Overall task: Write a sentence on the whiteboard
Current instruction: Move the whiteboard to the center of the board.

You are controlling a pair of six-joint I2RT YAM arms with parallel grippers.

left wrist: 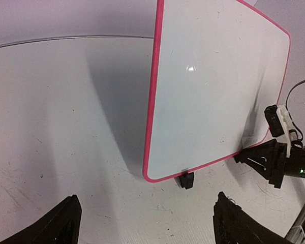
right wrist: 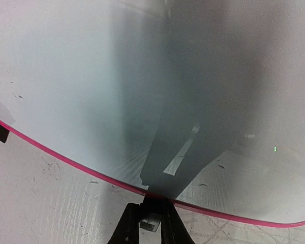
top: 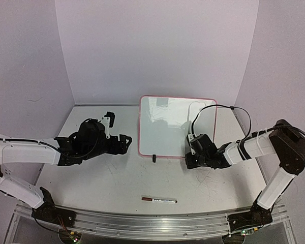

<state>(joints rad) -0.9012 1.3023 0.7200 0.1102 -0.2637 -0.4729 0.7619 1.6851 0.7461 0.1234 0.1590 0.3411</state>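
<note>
- Left gripper (top: 126,144) is hanging well above the table (top: 91,178) just beside the board's left edge. Its jaws are standing wide apart with nothing between them. I'd guess it is waiting either to brace that side or to go for the pen.
- One black clip foot (top: 154,158) is showing under the bottom rim, propping the board up.
- Nearer the front rail, a marker (top: 159,200) is lying flat between the two arms, well apart from both grippers. Nobody is holding it, so writing is not yet under way.
- Standing at the back of the table is the whiteboard (top: 168,132), tilted on its bottom edge with its face turned toward the arms. No sentence is showing on it; I'm seeing only glare and shadow.
- Right gripper (right wrist: 151,208) is sitting at the board's lower right rim, its jaws pinched narrow onto the pink edge, probably to keep the board from sliding.
- Whether those fingers are clamping the bare rim or a second foot, I cannot tell. A small pale piece is showing between them, and from above the gripper is covering that corner.
- Whatever is propping the board from behind is hidden too.
</note>
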